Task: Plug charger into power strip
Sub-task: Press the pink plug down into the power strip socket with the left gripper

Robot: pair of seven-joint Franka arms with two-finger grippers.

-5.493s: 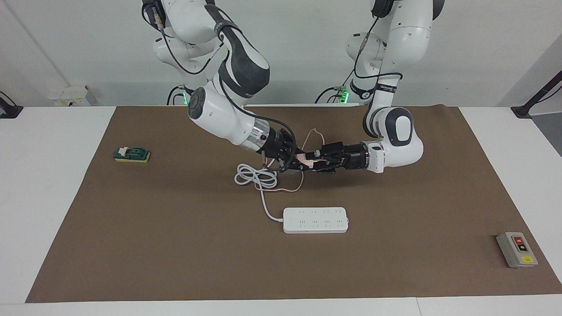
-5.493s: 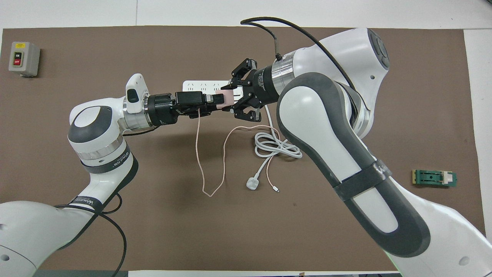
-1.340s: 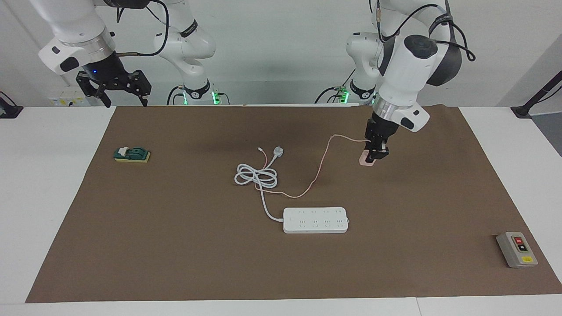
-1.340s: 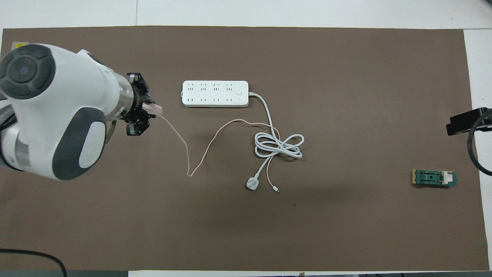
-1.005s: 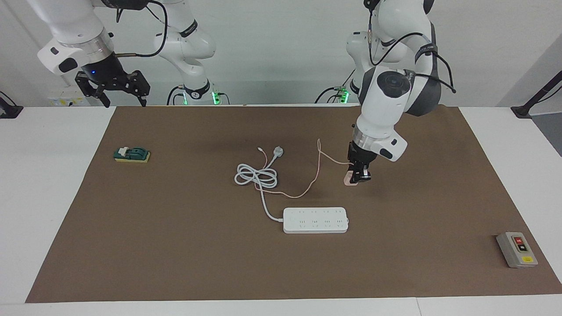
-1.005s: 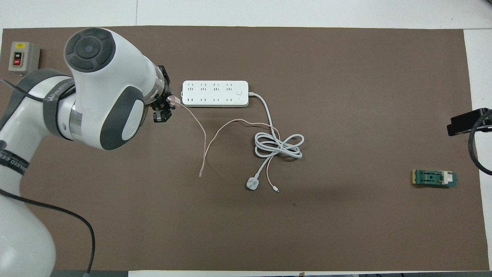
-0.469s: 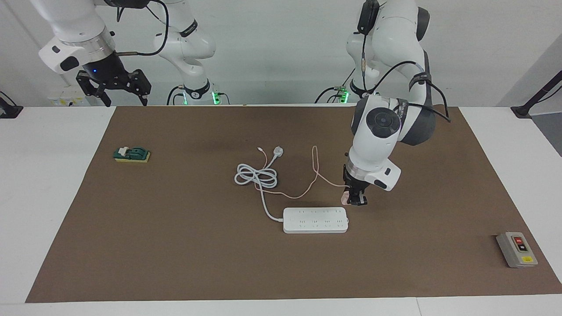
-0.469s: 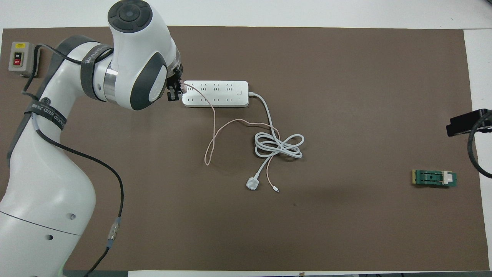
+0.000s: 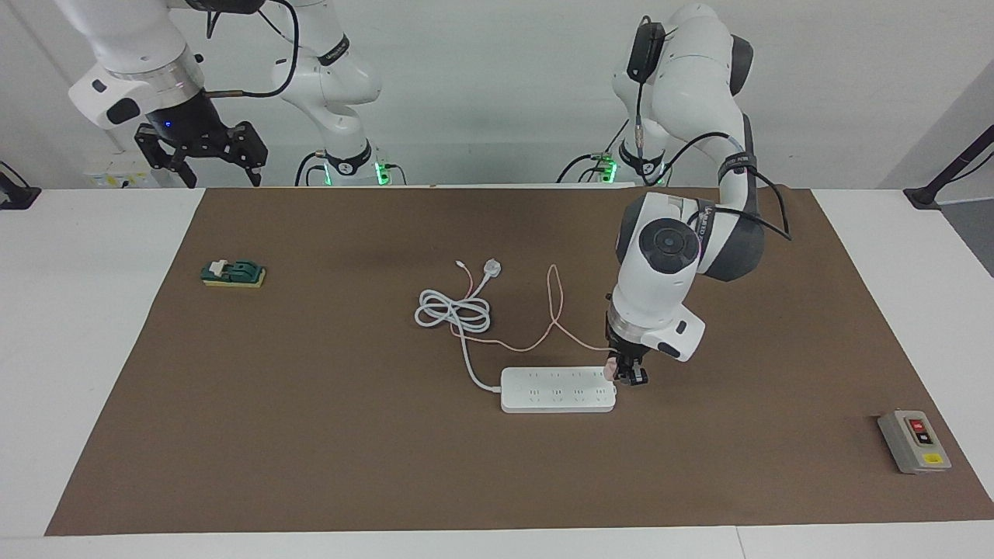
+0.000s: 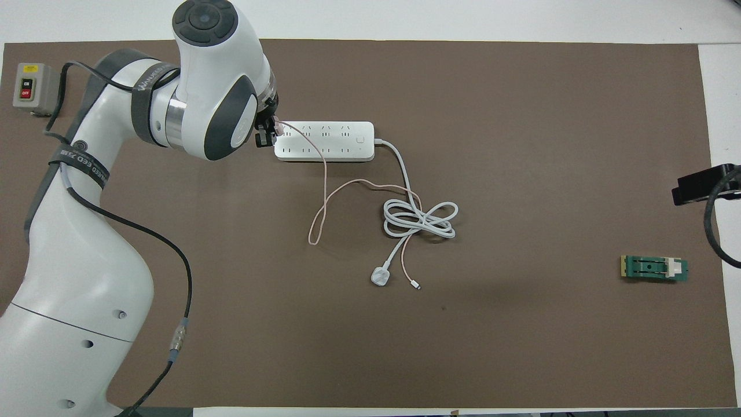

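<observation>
The white power strip [image 9: 555,390] lies flat on the brown mat, its thick cord coiled [image 9: 454,310] nearer to the robots. My left gripper [image 9: 625,374] points down, shut on the small pink charger [image 9: 612,371], which is a little above the strip at the end toward the left arm's side. The prongs are not in a socket. In the overhead view the charger [image 10: 278,126] shows at the edge of the strip [image 10: 330,142] beside the left gripper [image 10: 267,132]. Its thin pink cable [image 9: 553,303] loops back over the mat. My right gripper [image 9: 203,155] waits raised and open at the right arm's end.
The cord's white three-pin plug [image 9: 491,269] lies nearer to the robots than the coil. A grey button box [image 9: 914,441] sits at the left arm's end of the mat. A green block [image 9: 233,273] lies at the right arm's end.
My left gripper has carried the charger away from the robots and down, from over the strip's middle to a little above its end. The pink cable trailed along. The right arm has opened its gripper and moved up and away to its own side.
</observation>
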